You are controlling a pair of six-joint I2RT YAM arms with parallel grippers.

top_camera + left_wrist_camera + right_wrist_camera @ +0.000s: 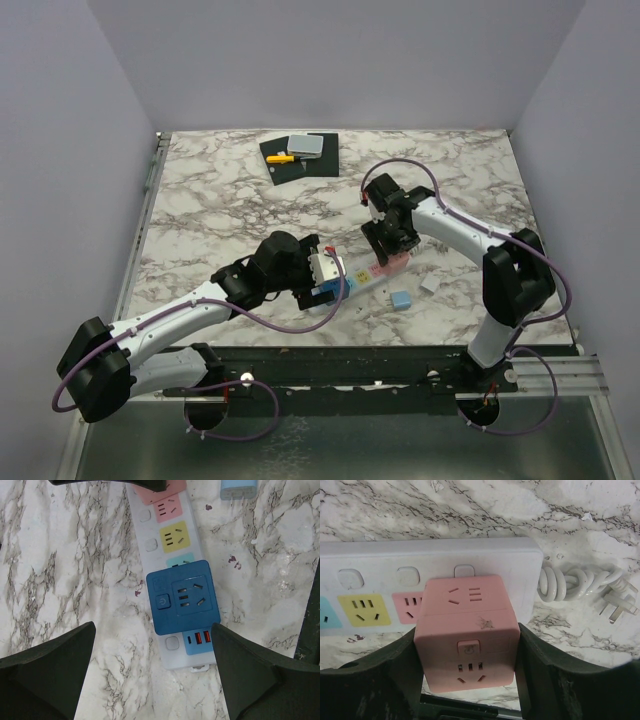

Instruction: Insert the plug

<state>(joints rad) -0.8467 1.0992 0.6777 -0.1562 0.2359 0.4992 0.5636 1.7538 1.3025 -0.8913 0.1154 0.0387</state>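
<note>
Right gripper [467, 662] is clamping pink cube socket adapter [467, 625] from both sides, jaws partway open, fingers pressing its flanks. Cube is sitting on the cord end of white plastic power strip [435, 555]; can't tell if it's fully seated. Strip's coiled white cable with plug [580, 587] is lying at 3 o'clock of the cube. Left gripper [152, 630] is hanging wide open, straddling blue square socket adapter [182, 597] on the strip and touching nothing. Small light-blue charger [239, 489] is lying at 1 o'clock on marble tabletop [60, 555].
</note>
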